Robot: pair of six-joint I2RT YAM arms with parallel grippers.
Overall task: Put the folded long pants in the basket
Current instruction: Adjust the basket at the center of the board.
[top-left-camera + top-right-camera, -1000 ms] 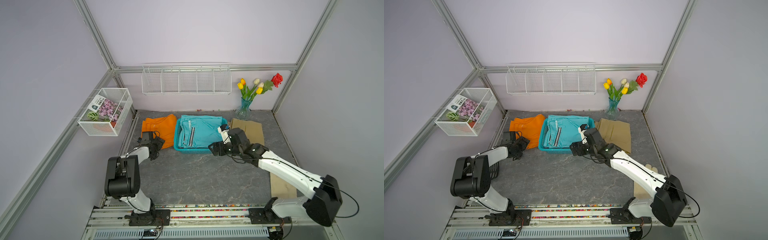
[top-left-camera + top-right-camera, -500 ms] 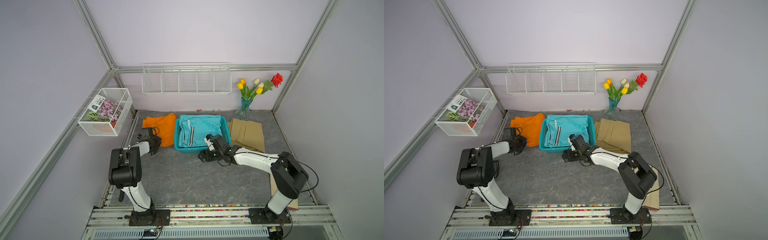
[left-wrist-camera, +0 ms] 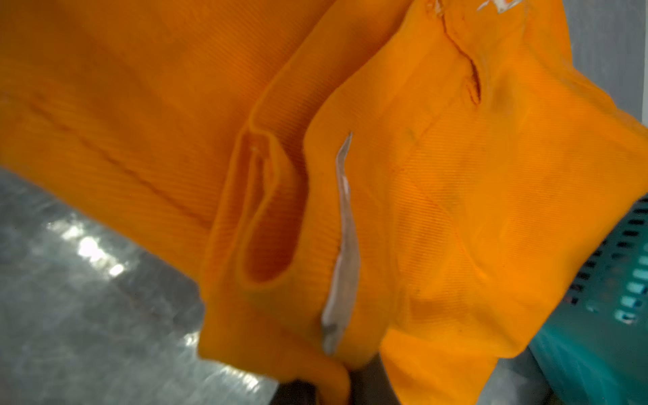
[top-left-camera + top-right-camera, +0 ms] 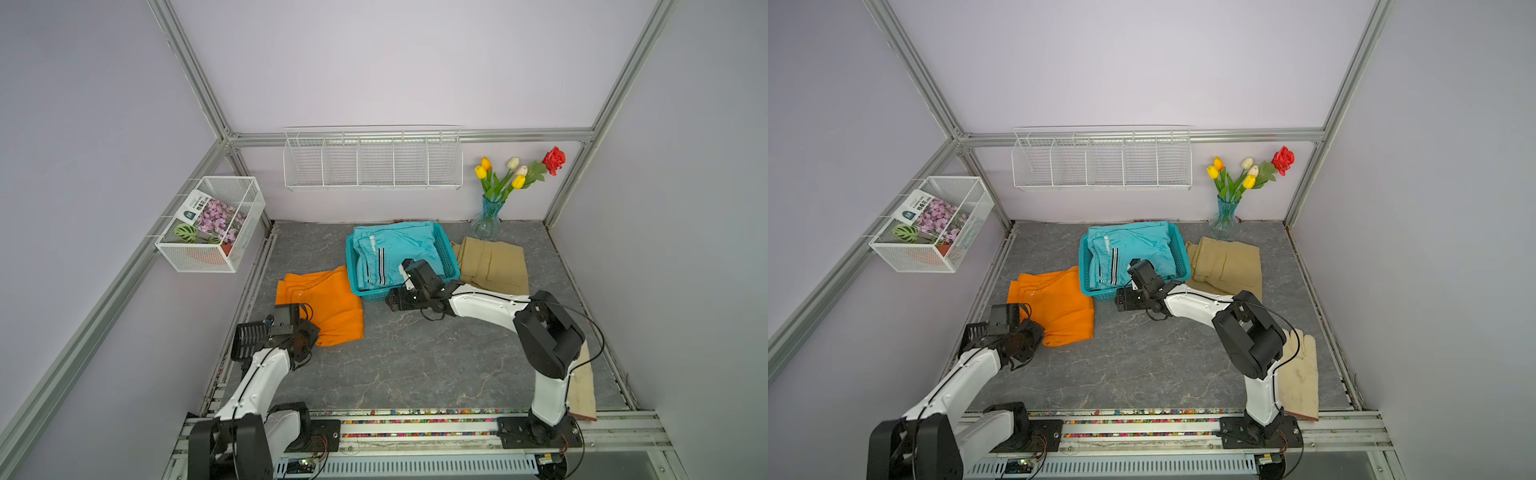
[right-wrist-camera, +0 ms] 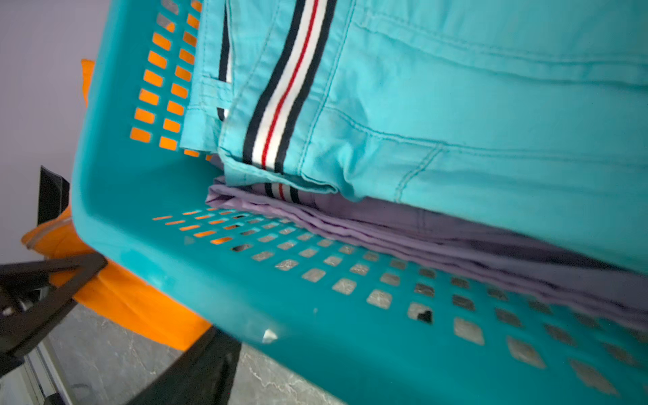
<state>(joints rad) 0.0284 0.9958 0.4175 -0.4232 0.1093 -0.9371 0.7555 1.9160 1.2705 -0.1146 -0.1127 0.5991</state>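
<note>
Left end effector (image 4: 308, 330) clamps the orange pants (image 4: 328, 303); right end effector (image 4: 393, 301) is wide apart at the basket (image 5: 115, 217). Only the right wrist view shows lilac pants (image 5: 385, 226) under turquoise pants (image 5: 456, 105).

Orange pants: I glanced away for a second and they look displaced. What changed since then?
The left pincer shut on the orange pants and dragged them from beside the basket toward the robot. The right pincer, open, slid left along the basket's front wall. Basket and turquoise pants shifted a little toward the back wall; khaki pants stayed put.
</note>
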